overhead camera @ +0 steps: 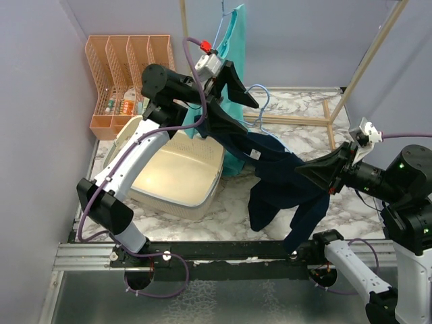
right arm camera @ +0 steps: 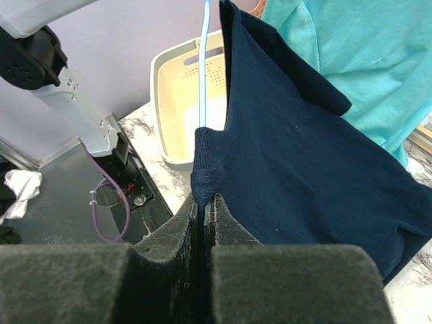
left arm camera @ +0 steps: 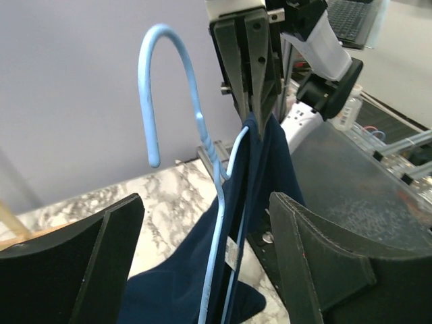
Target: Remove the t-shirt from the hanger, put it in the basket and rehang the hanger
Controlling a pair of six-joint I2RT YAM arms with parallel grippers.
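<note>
I find the right end effector (right arm camera: 202,202) pressed together, pinching a fold of the navy t-shirt (right arm camera: 297,135). The t-shirt hangs on the light blue hanger (left arm camera: 169,67) above the worktop (overhead camera: 351,209), beside a cream basket (overhead camera: 202,196). Farther back, the left end effector (left arm camera: 206,202) is spread either side of the hanger's neck, apart from it. A teal garment (right arm camera: 351,47) hangs behind.

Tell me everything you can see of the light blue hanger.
The hanger is thin and light blue, seemingly coated wire: an open hook on top, a twisted neck, and strands running down into the navy t-shirt draped over it. It sits tilted in the air, its hook hanging on nothing. The left gripper stands open on either side of its neck without clamping it. The right gripper is shut on shirt fabric bunched around one wire end.
</note>
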